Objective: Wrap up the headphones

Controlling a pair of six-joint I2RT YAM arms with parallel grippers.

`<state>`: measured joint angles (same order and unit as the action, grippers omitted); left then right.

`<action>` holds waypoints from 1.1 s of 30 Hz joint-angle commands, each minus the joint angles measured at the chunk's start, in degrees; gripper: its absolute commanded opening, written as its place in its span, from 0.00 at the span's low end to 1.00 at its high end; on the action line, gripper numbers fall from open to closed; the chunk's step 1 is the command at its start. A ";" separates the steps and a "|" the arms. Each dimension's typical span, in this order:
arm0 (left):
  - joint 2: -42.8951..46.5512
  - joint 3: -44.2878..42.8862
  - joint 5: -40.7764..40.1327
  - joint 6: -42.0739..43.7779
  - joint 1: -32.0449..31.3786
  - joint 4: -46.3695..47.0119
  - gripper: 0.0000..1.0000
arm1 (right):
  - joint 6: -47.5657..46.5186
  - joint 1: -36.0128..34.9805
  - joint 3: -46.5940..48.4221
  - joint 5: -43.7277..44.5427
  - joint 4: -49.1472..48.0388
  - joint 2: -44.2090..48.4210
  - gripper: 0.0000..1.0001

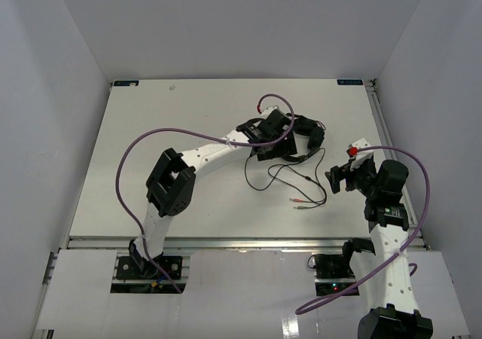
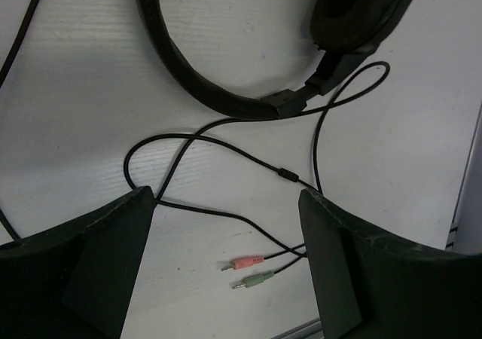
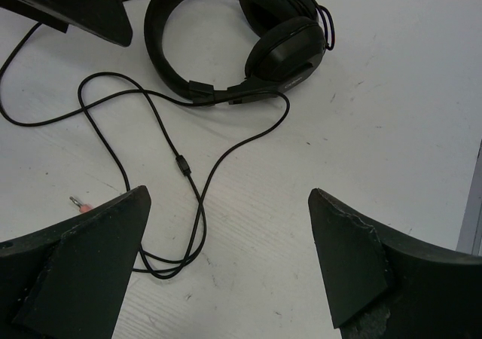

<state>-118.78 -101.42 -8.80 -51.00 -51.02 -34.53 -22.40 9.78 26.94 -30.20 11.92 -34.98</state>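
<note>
Left jaws spread wide, gripping nothing, over one pink plug (image 2: 247, 262) and one green plug (image 2: 256, 280); right jaws wide too, empty. One black padded headset (image 1: 315, 134), upper centre.

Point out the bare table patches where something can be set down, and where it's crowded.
Bare: the whole left side of the table, beyond the left arm; also the far strip behind the headphones. Crowded: right of centre, where the cord loops to its plugs beside the right hand.

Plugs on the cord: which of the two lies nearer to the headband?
The pink plug. The green plug lies right beside it, on the side away from the headband.
</note>
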 commanded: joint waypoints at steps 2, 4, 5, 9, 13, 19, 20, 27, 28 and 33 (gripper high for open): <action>-4.40 -8.98 -8.53 -1.82 0.08 -4.12 0.87 | 0.95 0.65 1.68 -0.77 -1.05 0.68 0.92; -6.63 -11.45 -9.63 -2.84 0.79 -4.95 0.85 | 0.95 0.83 1.63 -1.13 -1.11 0.85 0.91; -7.58 -12.37 -9.53 -3.60 1.27 -5.28 0.84 | 0.95 0.86 1.63 -1.27 -1.11 0.92 0.91; -11.96 -16.47 -9.40 -4.69 2.25 -6.45 0.81 | 0.95 0.94 1.71 -1.58 -1.06 0.88 0.91; -14.80 -18.60 -9.40 -4.81 2.77 -6.78 0.75 | 0.86 1.03 1.71 -1.71 -1.11 1.17 0.91; -17.96 -19.86 -10.11 -5.40 3.64 -7.83 0.69 | 0.78 1.12 1.71 -1.88 -1.19 1.24 0.91; -18.27 -20.16 -9.95 -5.35 3.80 -7.91 0.65 | 0.85 1.12 1.79 -1.81 -1.20 1.16 0.91; -22.94 -24.78 -10.24 -4.90 4.25 -10.64 0.49 | 0.77 1.33 1.78 -1.27 -1.22 1.34 0.91; -23.15 -25.12 -10.11 -4.90 4.18 -10.65 0.46 | 0.77 1.46 1.72 -1.27 -1.28 1.40 0.91; -23.34 -25.00 -9.57 -4.81 4.22 -10.60 0.36 | 0.86 1.69 1.71 -1.27 -1.37 1.41 0.91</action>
<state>-142.22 -124.99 -18.01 -55.98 -47.03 -43.45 -21.82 10.92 26.94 -31.08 11.90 -34.11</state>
